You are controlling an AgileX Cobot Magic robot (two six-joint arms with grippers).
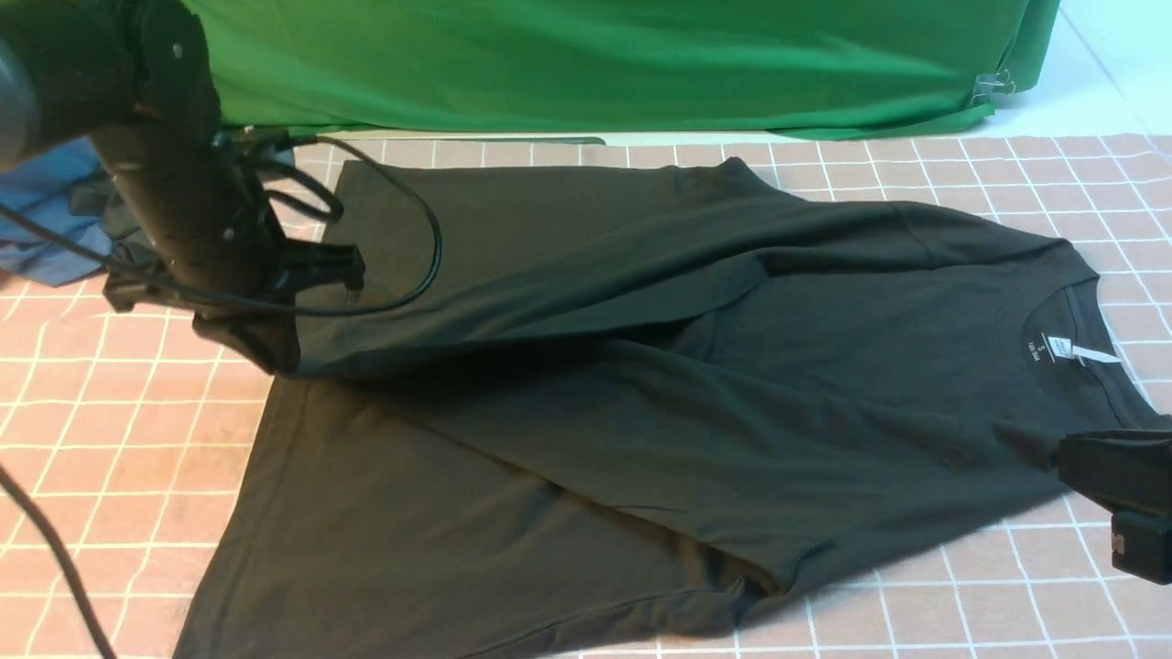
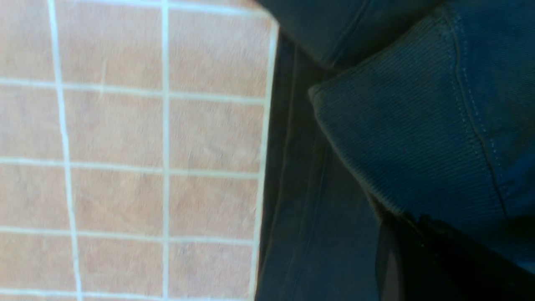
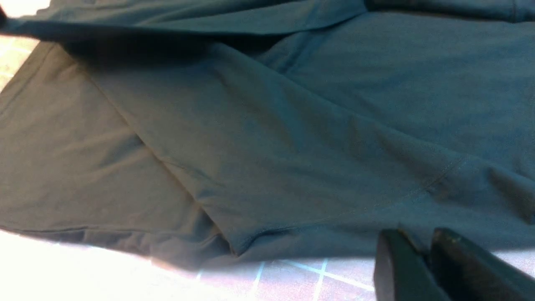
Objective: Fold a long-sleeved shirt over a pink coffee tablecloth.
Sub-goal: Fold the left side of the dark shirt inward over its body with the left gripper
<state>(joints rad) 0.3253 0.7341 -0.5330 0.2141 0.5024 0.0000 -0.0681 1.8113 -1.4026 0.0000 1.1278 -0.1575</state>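
While the left gripper (image 1: pixel 256 346) is clenched on the shirt's cuff (image 2: pixel 409 138) and holds that sleeve up across the body, the shirt (image 1: pixel 696 412) lies spread on the pink cloth (image 1: pixel 110 430), collar toward the robot's right and hem toward its left. The right gripper (image 3: pixel 421 246) hovers just off the near shoulder edge, its jaws almost together with nothing between them.

I see several risks. The grip looks to be only on the end of the ribbed cuff, so a quick pull could let it slide out and drop the sleeve in a heap. The sleeve runs taut from the far shoulder and nothing pins the shirt, so a longer pull could drag it over the cloth or rumple the body. A cable (image 1: pixel 417 265) loops from the left arm above the fabric and might snag it. A diagonal ridge crosses the near half and could get pressed into the fold.

Only the front view gives the full layout, the neck label (image 1: pixel 1067 350) and both arms. Only the left wrist view shows the cuff's ribbing and stitching, and the shirt's edge against the cloth's grid. Only the right wrist view shows the narrow slit between the right jaws.
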